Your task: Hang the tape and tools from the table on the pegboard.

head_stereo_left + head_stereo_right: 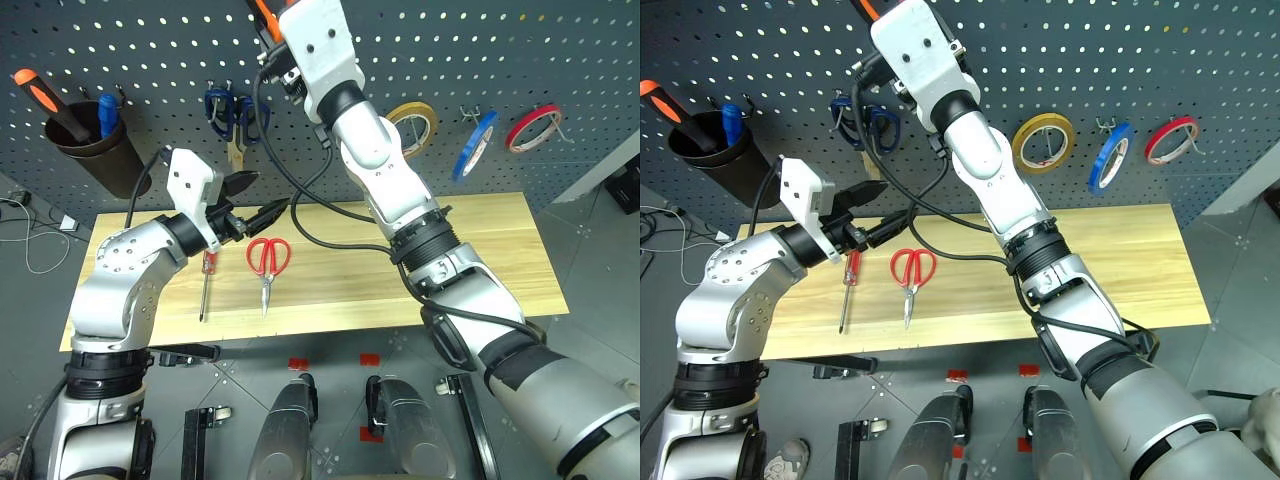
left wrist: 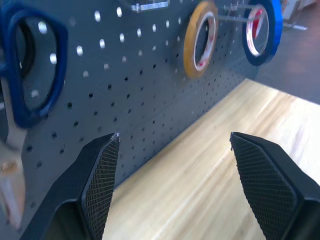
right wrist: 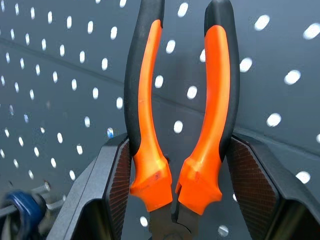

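Right gripper (image 3: 175,175): jaws clamp the pliers (image 3: 180,100) by the handles, close to the pegboard (image 1: 480,60).
Left gripper (image 2: 172,165): jaws open, empty.
Advice: slide one handle over a free hook at 12 o'clock, then release.

head eyes: down over table (image 1: 480,250) | wrists: close, facing pegboard (image 3: 60,75)

A long light wooden counter (image 1: 480,250) stands against the foot of a dark grey pegboard (image 1: 420,50). Two things lie directly on it, both toward its left half. A slim screwdriver (image 1: 207,285) with a translucent red handle lies with its shaft pointing to the front edge. Just beside it to the right lie red-handled scissors (image 1: 268,265), blades pointing the same way.
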You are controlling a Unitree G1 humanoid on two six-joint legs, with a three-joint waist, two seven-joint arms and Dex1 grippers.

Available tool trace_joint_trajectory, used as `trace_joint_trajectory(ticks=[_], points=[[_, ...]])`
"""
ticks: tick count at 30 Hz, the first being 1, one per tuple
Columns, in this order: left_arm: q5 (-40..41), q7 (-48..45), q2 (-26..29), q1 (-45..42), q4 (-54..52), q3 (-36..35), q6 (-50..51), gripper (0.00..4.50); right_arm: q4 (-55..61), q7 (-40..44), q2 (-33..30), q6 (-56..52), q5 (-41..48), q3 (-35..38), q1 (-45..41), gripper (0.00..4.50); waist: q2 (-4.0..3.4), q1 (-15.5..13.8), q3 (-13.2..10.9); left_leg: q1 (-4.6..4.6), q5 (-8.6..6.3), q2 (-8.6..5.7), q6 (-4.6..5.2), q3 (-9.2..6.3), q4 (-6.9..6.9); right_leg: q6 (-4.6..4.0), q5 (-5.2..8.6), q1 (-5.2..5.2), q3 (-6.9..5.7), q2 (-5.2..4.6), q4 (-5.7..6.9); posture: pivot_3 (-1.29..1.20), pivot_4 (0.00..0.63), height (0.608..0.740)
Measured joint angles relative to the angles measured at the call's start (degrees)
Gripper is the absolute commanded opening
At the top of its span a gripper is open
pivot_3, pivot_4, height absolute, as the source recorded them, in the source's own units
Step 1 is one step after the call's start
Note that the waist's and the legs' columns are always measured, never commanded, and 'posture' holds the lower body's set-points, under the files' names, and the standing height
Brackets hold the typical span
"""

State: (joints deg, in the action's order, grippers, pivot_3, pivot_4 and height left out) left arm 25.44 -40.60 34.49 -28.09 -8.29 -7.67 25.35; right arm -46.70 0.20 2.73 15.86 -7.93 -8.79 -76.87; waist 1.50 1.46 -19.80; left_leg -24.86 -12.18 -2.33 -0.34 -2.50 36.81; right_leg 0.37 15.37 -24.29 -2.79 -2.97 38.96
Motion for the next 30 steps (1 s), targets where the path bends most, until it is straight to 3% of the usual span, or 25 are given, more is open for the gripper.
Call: trace_joint_trajectory(ticks=[10,21,26,27,30], points=[[-1.2,0.0,-1.1,0.5,0.8,1.1,-1.7,3.73,-5.7,-1.6,-2.1,6.0,-1.8,0.9,0.7,2.57,0.00,0.0,-0.1,0.00,0.00,0.01,0.00,0.00,-0.02,-0.01,0.01,0.00,0.01,0.00,0.00,0.10,0.358,0.740],[-2.6,2.1,-4.3,3.1,1.2,1.1,-2.5,3.73,-2.1,-3.1,-1.2,1.8,-1.7,2.0,8.7,2.57,-0.01,0.0,-0.1,0.01,0.00,0.01,0.00,-0.01,0.02,-0.02,0.01,0.01,0.01,-0.01,0.03,0.08,0.357,0.740],[-3.6,4.4,-6.1,3.9,1.6,1.3,-2.3,3.73,3.0,-3.3,-0.1,-4.0,0.5,4.0,11.3,4.23,0.00,-0.1,-0.1,0.01,0.00,0.01,0.01,-0.01,0.04,-0.02,0.01,0.04,0.01,-0.02,0.03,0.07,0.355,0.740],[-3.9,5.0,-6.4,4.1,1.8,1.3,-2.2,3.89,4.2,-3.0,-0.1,-5.2,0.9,4.4,11.7,4.49,-0.01,-0.1,-0.1,0.01,0.00,0.01,0.01,-0.01,0.04,-0.02,0.00,0.04,0.01,-0.02,0.03,0.07,0.355,0.740],[-5.5,7.4,-7.1,5.8,1.9,1.8,-1.8,4.48,12.3,-0.8,0.0,-12.3,2.8,4.6,15.3,4.50,0.00,0.0,-0.1,0.02,-0.01,0.01,0.02,-0.02,0.03,-0.02,0.01,0.06,0.01,-0.02,0.03,0.05,0.354,0.740]])
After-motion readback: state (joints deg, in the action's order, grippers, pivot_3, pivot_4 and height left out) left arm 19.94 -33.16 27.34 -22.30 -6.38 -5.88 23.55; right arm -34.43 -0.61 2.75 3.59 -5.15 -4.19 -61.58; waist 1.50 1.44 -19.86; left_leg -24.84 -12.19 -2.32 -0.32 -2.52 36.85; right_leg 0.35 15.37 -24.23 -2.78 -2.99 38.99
